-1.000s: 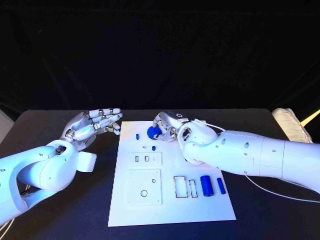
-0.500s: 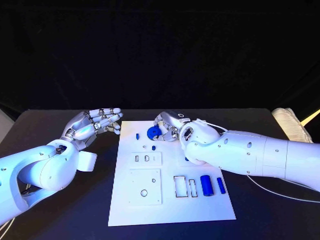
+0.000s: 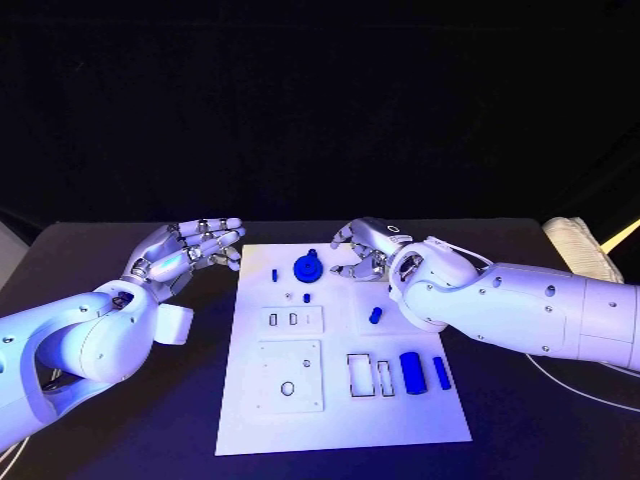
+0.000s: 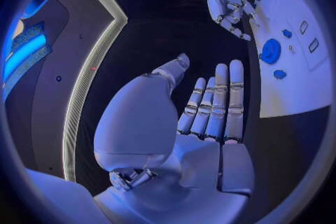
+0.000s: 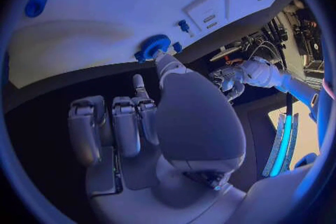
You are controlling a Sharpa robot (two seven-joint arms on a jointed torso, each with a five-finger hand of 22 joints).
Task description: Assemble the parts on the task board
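The round blue part [image 3: 307, 266] was seen standing at the far end of the white task board [image 3: 342, 410]. The right hand [image 3: 371, 248], just beside it, was held empty with fingers loosely apart; the left hand [image 3: 190, 247] was held off the board's left edge, fingers extended, nothing gripped.

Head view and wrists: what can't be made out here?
- Task board near its far right corner: head view, covered by the right hand.
- Round blue part: seated or loose, too small to tell in head view.
- Left hand palm side: faces away in head view.
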